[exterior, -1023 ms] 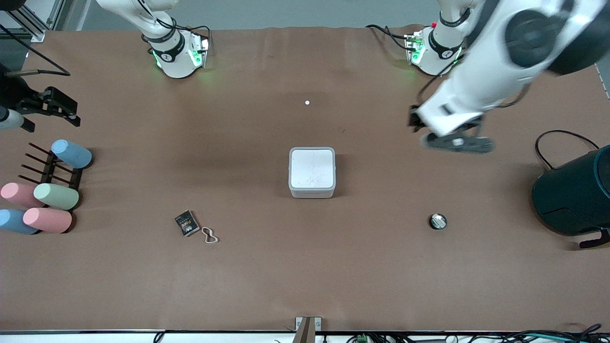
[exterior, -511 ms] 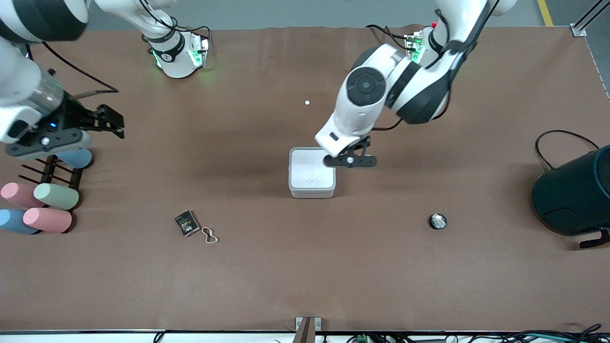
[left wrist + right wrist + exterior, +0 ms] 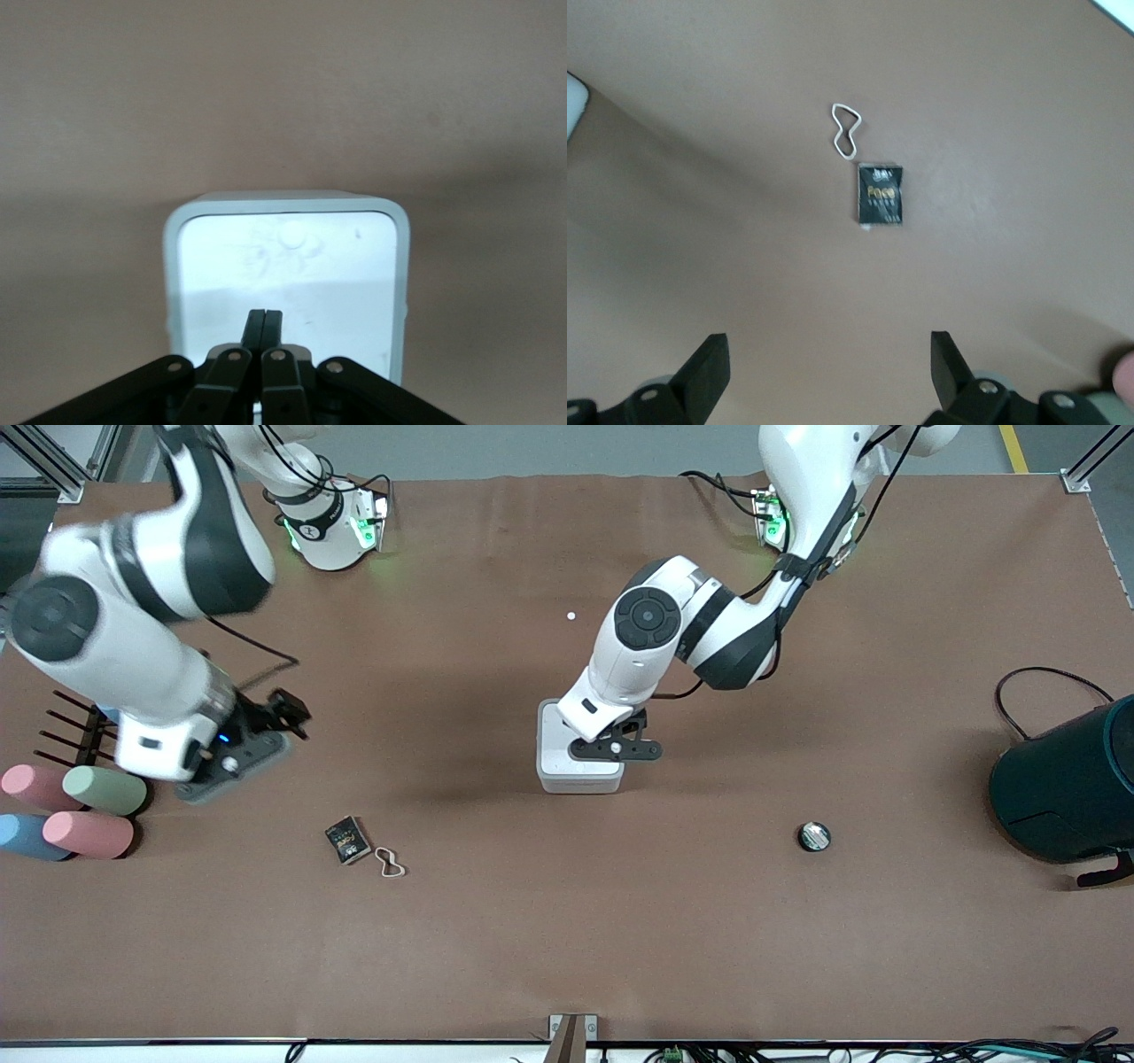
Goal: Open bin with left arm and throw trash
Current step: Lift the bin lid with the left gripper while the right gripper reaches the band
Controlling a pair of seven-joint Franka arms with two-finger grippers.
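Observation:
The bin (image 3: 576,784), a small light-grey box, stands mid-table with its white lid (image 3: 288,266) flat and closed. My left gripper (image 3: 614,750) is shut and empty, with its fingertips (image 3: 264,317) just over the lid. The black packet (image 3: 347,840) with gold print and the beige rubber band (image 3: 390,863) lie side by side, nearer the front camera, toward the right arm's end. My right gripper (image 3: 288,716) is open and empty above the table near them. Its wrist view shows the gripper (image 3: 828,354), the packet (image 3: 879,196) and the band (image 3: 845,130). The black-and-silver disc (image 3: 813,837) lies toward the left arm's end.
A large dark teal cylinder (image 3: 1067,788) with a cable sits at the left arm's end. Pastel cylinders (image 3: 89,815) and a dark rack (image 3: 84,731) lie at the right arm's end. A small white dot (image 3: 571,615) lies near the arm bases.
My left arm swung in from its end of the table and came down over the bin lid. My right arm moved from the table's edge toward the packet and band.

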